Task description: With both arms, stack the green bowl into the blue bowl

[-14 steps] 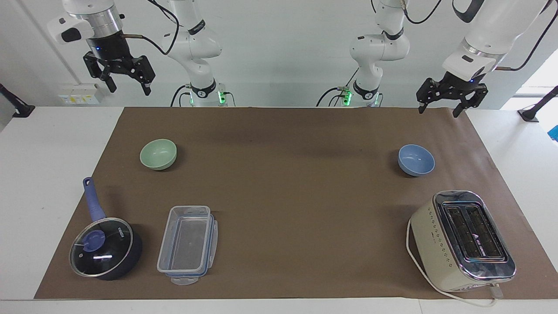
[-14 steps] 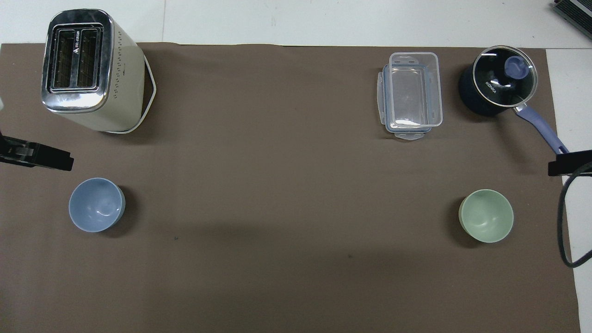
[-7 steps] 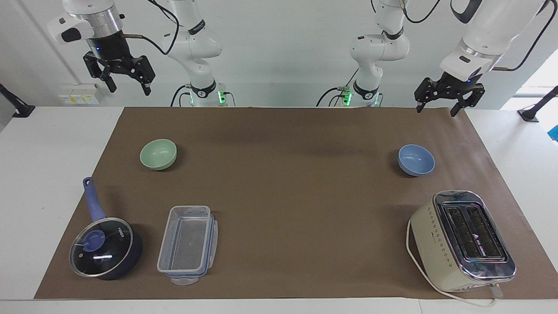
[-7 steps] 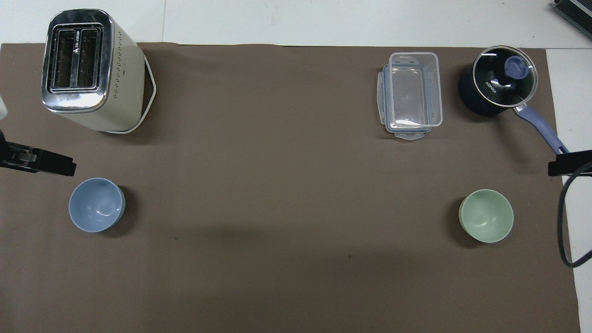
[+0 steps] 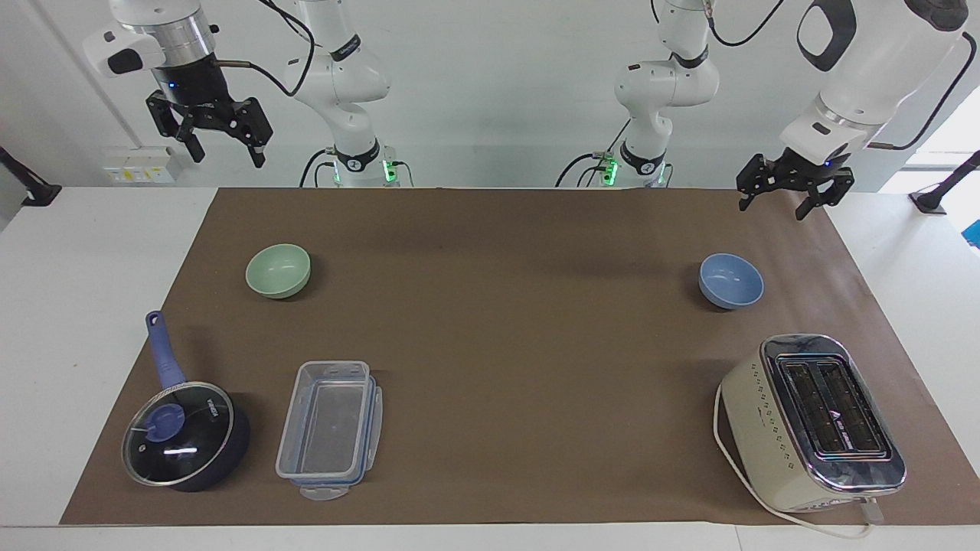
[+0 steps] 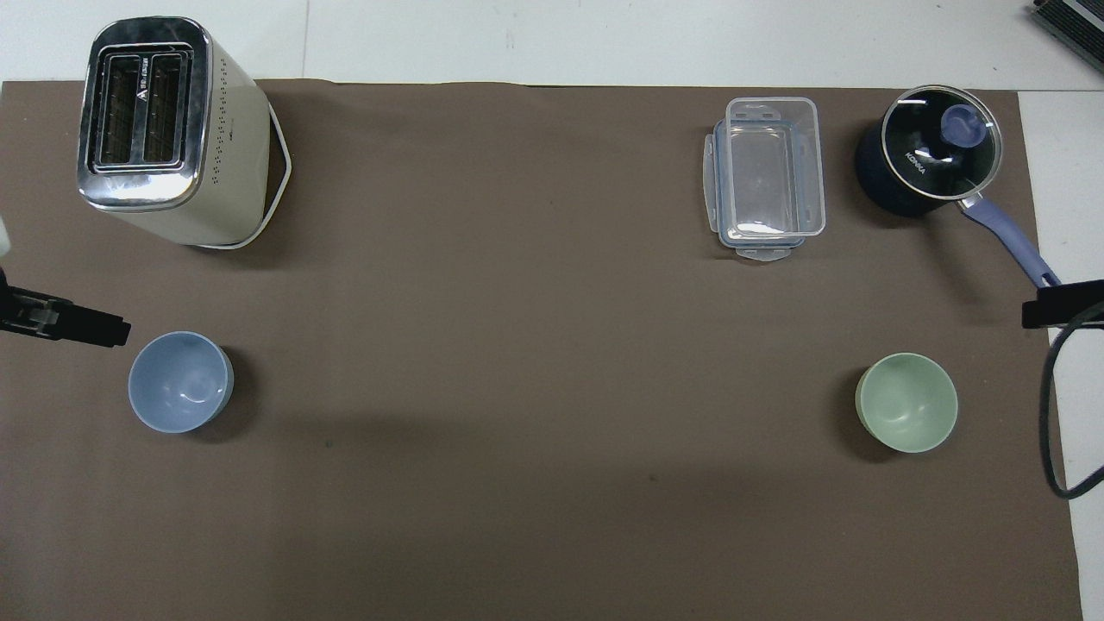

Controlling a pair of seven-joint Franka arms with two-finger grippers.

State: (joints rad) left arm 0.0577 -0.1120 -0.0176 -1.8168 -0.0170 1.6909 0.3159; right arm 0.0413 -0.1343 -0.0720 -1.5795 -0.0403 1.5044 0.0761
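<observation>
Green bowl (image 5: 278,270), blue bowl (image 5: 730,281) well apart; mat (image 5: 505,306) between bare

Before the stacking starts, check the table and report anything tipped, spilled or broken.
Nothing stands out. The green bowl and blue bowl sit upright and empty, apart on the mat. Toaster, saucepan with its lid on, and clear container all stand normally.
</observation>
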